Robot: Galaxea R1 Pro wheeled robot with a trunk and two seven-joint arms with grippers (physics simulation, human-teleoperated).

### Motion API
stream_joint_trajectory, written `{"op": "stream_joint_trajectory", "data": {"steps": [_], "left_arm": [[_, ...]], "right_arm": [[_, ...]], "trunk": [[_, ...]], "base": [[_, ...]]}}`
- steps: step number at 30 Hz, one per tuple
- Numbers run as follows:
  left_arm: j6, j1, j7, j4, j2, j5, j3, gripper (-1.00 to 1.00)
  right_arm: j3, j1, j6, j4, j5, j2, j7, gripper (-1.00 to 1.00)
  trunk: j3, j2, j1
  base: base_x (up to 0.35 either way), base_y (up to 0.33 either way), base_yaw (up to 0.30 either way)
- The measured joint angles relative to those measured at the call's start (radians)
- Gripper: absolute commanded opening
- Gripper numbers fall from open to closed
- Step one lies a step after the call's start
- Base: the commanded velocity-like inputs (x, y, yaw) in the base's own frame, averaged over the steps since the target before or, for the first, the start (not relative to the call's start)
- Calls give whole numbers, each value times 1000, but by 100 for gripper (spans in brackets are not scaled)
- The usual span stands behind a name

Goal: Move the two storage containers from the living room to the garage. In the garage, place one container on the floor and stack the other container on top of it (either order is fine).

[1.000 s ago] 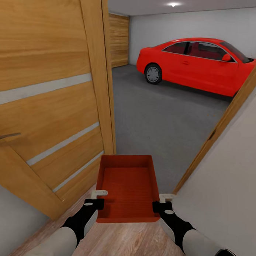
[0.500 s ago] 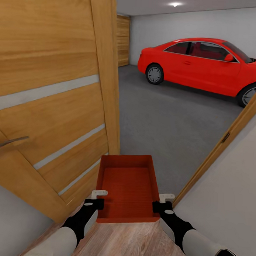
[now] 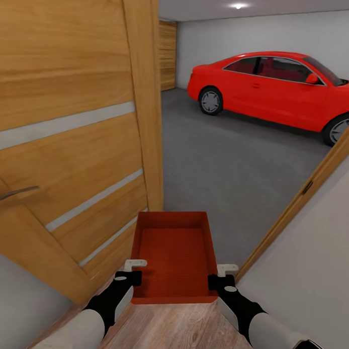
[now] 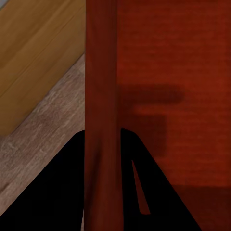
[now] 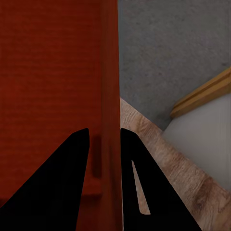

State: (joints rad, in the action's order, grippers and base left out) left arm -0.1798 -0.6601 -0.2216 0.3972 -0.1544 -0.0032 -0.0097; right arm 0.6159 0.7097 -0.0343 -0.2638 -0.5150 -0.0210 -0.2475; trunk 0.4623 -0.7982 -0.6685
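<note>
One orange-red storage container [image 3: 174,255], open-topped and empty, hangs level in front of me over the threshold between the wood-plank floor and the garage. My left gripper [image 3: 131,271] is shut on its left wall [image 4: 101,110]. My right gripper [image 3: 218,276] is shut on its right wall [image 5: 109,96]. Through the doorway lies the garage's dark grey concrete floor [image 3: 230,161].
An oak door [image 3: 70,140] with frosted strips stands open close on my left. The door frame [image 3: 305,186] and a white wall close in on the right. A red car [image 3: 273,87] is parked at the back of the garage, with bare concrete before it.
The view moved forward and a little left up to half a second ago, bringing the door edge closer; since then nothing has shifted. Both grippers keep the same hold on the container.
</note>
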Motion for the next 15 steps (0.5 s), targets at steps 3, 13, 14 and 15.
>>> {"op": "stream_joint_trajectory", "data": {"steps": [3,13,14,15], "left_arm": [[0,0,0,-1,-1,-1,1,-100],[0,0,0,-3,0,0,1,-100],[0,0,0,-3,0,0,1,-100],[0,0,0,-3,0,-1,1,-100]], "right_arm": [[1,0,1,0,-1,1,0,-100],[0,0,3,0,0,0,0,-100],[1,0,3,0,0,1,0,-100],[1,0,3,0,0,1,0,-100]], "trunk": [[0,0,0],[0,0,0],[0,0,0],[0,0,0]], "base": [[0,0,-199],[0,0,-240],[0,0,-245],[0,0,-245]]}}
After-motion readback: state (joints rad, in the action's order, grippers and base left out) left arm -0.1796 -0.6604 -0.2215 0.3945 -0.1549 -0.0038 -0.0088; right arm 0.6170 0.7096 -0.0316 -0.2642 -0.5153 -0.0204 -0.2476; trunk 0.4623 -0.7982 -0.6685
